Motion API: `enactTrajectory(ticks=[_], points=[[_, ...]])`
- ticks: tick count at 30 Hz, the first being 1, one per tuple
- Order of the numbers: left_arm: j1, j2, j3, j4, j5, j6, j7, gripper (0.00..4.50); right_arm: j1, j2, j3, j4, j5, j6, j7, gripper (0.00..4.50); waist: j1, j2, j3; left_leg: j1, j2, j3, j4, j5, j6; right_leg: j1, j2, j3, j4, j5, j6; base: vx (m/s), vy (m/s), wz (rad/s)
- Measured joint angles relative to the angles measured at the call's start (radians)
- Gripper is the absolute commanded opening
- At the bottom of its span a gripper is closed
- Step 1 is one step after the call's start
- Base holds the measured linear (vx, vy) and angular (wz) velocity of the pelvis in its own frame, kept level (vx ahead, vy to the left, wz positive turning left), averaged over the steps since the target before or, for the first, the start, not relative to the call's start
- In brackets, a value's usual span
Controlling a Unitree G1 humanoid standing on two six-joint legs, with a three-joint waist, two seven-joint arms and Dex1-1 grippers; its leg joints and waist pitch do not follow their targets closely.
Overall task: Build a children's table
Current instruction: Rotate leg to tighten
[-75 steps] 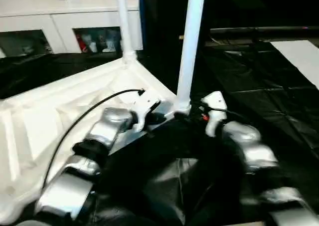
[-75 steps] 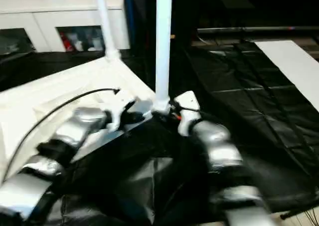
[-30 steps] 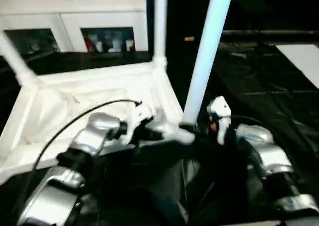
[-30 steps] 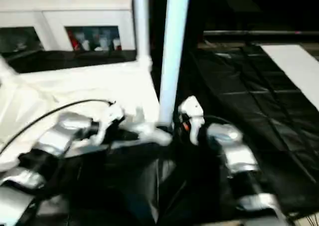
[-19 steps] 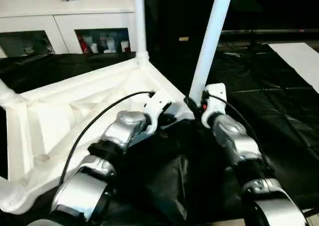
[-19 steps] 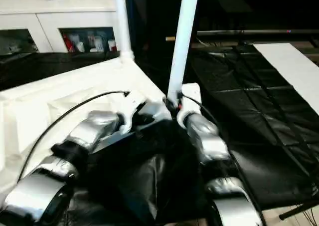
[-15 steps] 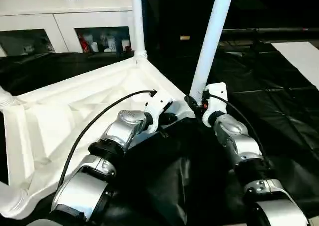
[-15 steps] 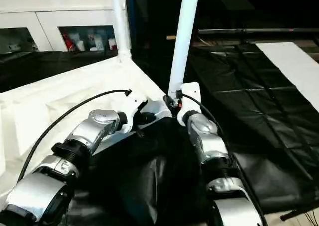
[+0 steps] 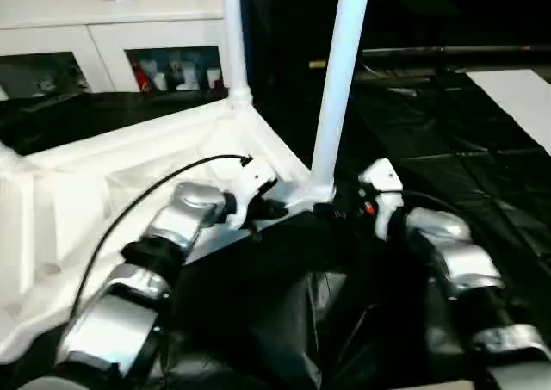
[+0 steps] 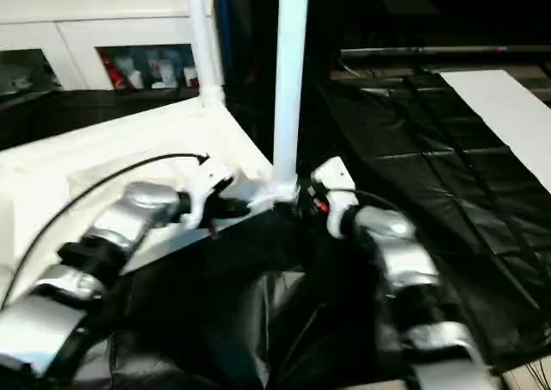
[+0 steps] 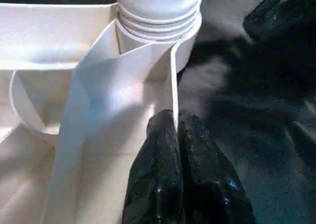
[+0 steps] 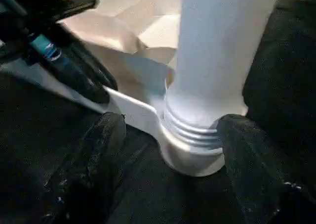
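The white table (image 9: 129,192) lies upside down on black sheeting (image 9: 482,149), with a leg (image 9: 340,80) standing in the near corner socket (image 12: 192,150) and another leg (image 9: 232,37) at the far corner. The step in hand looks like seating the near leg; done well, the top should stay braced while the leg is turned squarely until its threads vanish. The left claw (image 11: 175,130) is pressed together, pinching the thin rim wall (image 11: 174,75) just beside that socket. The right claw (image 12: 170,140) is spread, its fingers (image 12: 106,150) either side of the leg's base without gripping.
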Motion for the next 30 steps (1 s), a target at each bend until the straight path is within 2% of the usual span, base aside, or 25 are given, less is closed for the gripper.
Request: enactTrajectory(ticks=[3, 5, 10, 13, 14, 19, 30], points=[[0.036, 0.042, -0.020, -0.055, -0.021, -0.008, -0.125, 0.00, 0.002, -0.017, 0.009, -0.008, 0.001, 0.000, 0.045, 3.10, 0.004, 0.000, 0.000, 0.000, 0.000, 0.000, 0.000, 0.000, 0.000, -0.001, 0.000, 0.000, 0.000, 0.000, 0.000, 0.000, 0.000, 0.00], [0.051, 0.060, -0.035, -0.090, -0.030, -0.006, -0.176, 0.00, 0.002, -0.009, 0.022, -0.024, 0.012, 0.000, 0.065, 3.10, 0.013, 0.001, 0.001, -0.001, 0.000, 0.000, 0.000, 0.000, 0.000, -0.001, 0.000, 0.000, 0.000, 0.000, 0.000, 0.000, 0.000, 0.00], [0.070, 0.077, -0.060, -0.134, -0.035, 0.004, -0.224, 0.00, 0.002, -0.010, 0.061, -0.040, 0.017, 0.000, 0.103, 3.10, 0.028, 0.002, 0.001, -0.001, 0.000, 0.006, 0.000, 0.000, 0.000, 0.000, -0.002, 0.002, 0.000, 0.000, 0.000, 0.000, 0.000, 0.00], [0.070, 0.075, -0.062, -0.134, -0.034, 0.002, -0.231, 0.00, 0.016, -0.022, 0.067, -0.049, 0.017, 0.005, 0.139, 3.10, 0.030, 0.002, 0.001, -0.001, 0.000, 0.008, 0.000, 0.000, 0.000, 0.000, -0.003, 0.004, 0.000, -0.001, 0.000, 0.000, 0.000, 0.00], [0.070, 0.076, -0.062, -0.134, -0.034, 0.002, -0.239, 0.00, 0.022, -0.027, 0.068, -0.052, 0.017, 0.013, 0.146, 2.83, 0.030, 0.002, 0.001, -0.001, 0.000, 0.009, 0.000, 0.000, 0.000, 0.000, -0.003, 0.004, 0.000, -0.001, 0.000, 0.000, 0.000, 0.00], [0.072, 0.077, -0.062, -0.136, -0.034, 0.003, -0.256, 0.00, 0.023, -0.041, 0.068, -0.063, 0.020, 0.026, 0.179, 2.55, 0.030, 0.002, 0.001, -0.001, 0.001, 0.009, 0.000, 0.000, 0.000, 0.000, -0.003, 0.003, 0.000, -0.001, 0.001, 0.000, 0.000, 0.00], [0.077, 0.067, -0.056, -0.149, -0.033, 0.031, -0.231, 0.00, 0.023, -0.017, 0.054, -0.051, 0.022, 0.036, 0.139, 2.51, 0.027, 0.002, 0.001, 0.000, 0.001, 0.009, 0.000, 0.000, 0.000, 0.000, -0.002, 0.003, 0.000, -0.001, 0.001, 0.000, 0.000, 0.00]])
